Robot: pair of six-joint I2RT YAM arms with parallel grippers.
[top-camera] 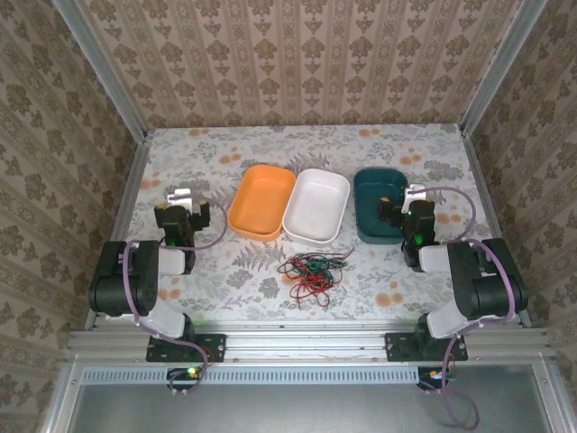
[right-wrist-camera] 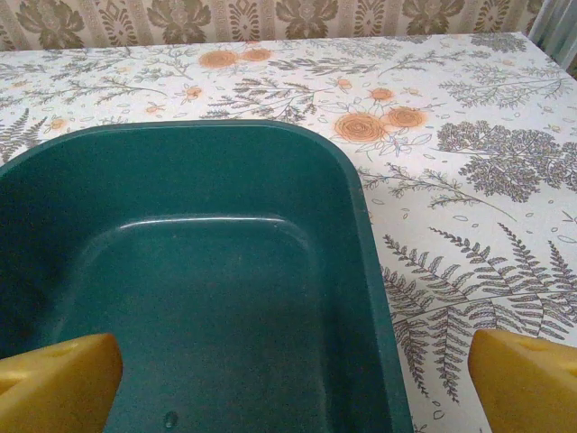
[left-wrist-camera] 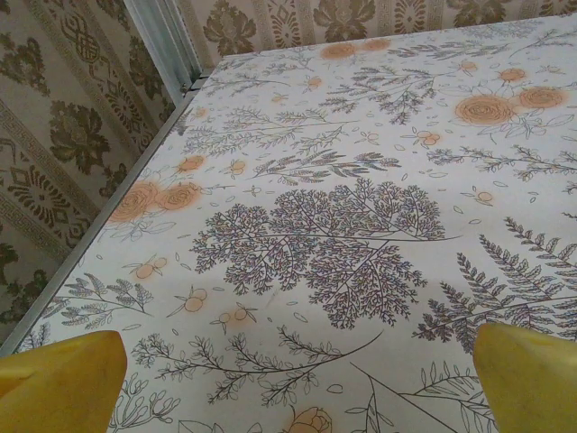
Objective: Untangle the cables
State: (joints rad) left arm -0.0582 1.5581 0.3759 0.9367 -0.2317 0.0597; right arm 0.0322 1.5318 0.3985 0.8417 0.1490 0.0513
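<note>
the cables (top-camera: 311, 271), a small tangle of red, green and black wires, lie on the flowered bench (top-camera: 243, 149), to the right of the left pincer (top-camera: 183, 196) and to the left of the right pincer (top-camera: 416, 192), nearer the arm bases than either and touched by neither. the left pincer is spread wide, its yellow fingers (left-wrist-camera: 54, 383) over bare bench. the right pincer is also spread wide, gripping nothing, above the right rim of the teal tray (right-wrist-camera: 361, 207). a white tray (top-camera: 317, 205) and an orange tray (top-camera: 261, 200) lie side by side between the pincers
</note>
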